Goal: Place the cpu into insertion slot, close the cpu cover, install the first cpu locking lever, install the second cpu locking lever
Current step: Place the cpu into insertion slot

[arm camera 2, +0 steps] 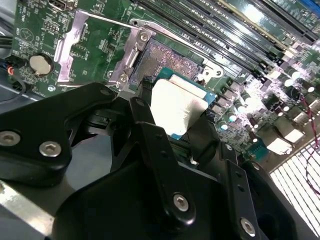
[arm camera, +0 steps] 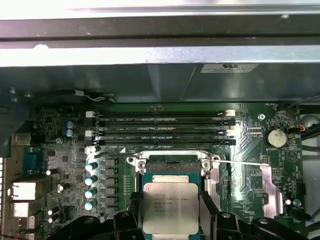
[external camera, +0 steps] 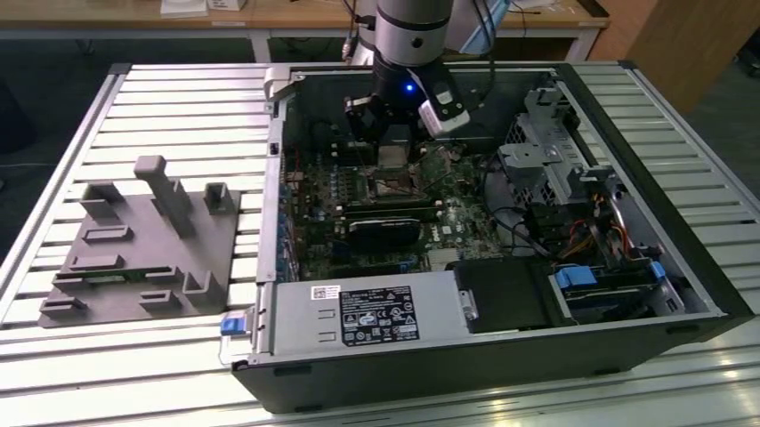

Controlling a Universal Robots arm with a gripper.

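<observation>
Slatted metal table (external camera: 71,116) carries an open PC case (external camera: 713,294) and a grey fixture (external camera: 131,240), with wooden desks (external camera: 297,16) behind. Step one is in hand, I judge: the gripper (external camera: 392,158) pinches the cpu (arm camera: 170,207) by two edges just above the slot (arm camera: 172,165), whose cover (arm camera 2: 75,42) lies flipped open. Seating it calls for squaring the chip to the socket and lowering it flat.

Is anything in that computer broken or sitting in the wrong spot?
Nothing looks broken or spilled. The cpu is not in its place yet, but that is because the gripper holds it by its edges over the open insertion slot. The cpu cover lies flipped open beside the slot.
</observation>
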